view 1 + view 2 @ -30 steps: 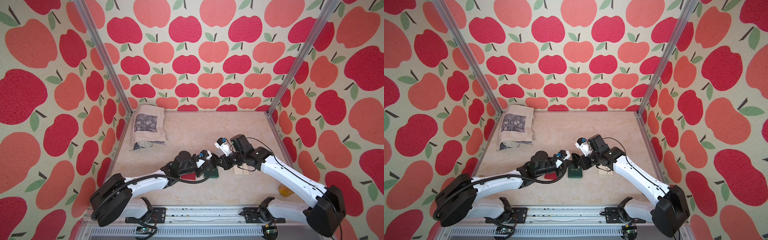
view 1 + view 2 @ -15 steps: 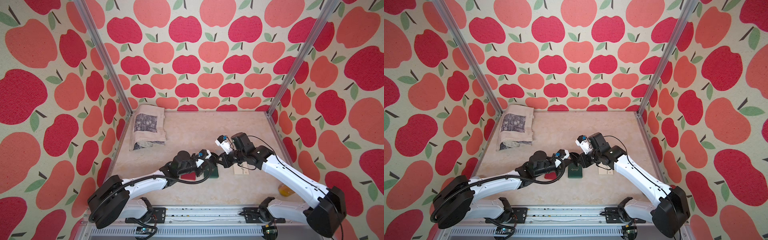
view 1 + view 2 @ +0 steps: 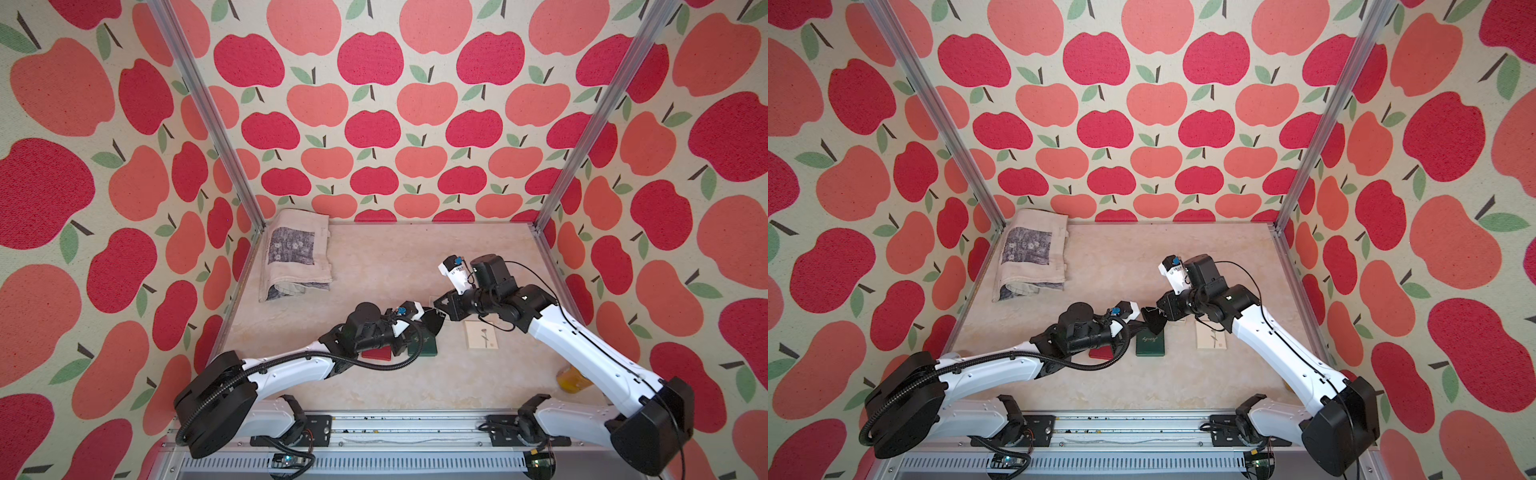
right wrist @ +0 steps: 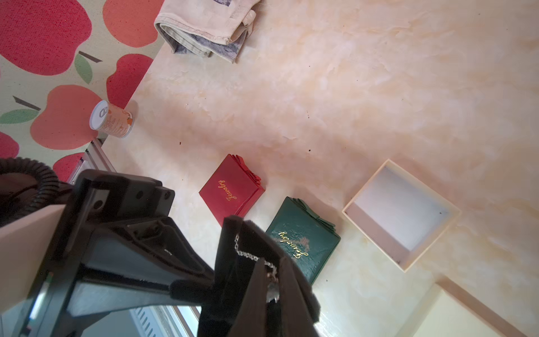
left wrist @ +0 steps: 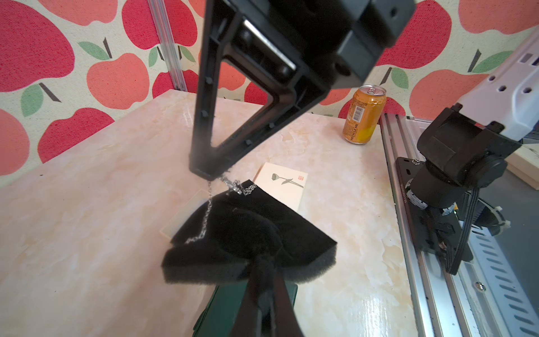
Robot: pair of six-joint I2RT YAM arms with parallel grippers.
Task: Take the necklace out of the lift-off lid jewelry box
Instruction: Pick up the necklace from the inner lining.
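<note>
My left arm reaches low and forward toward the middle, with my left end effector pinched shut on a black pad. My right arm stretches inward, wrist angled down. My right end effector meets the left almost tip to tip, clamped on the necklace lying across that pad.

Glossy marbled tabletop, matt black foam pad (fuzzy edges), shiny metal-chain necklace

Both top views high, facing down at table; wrist views close.
</note>
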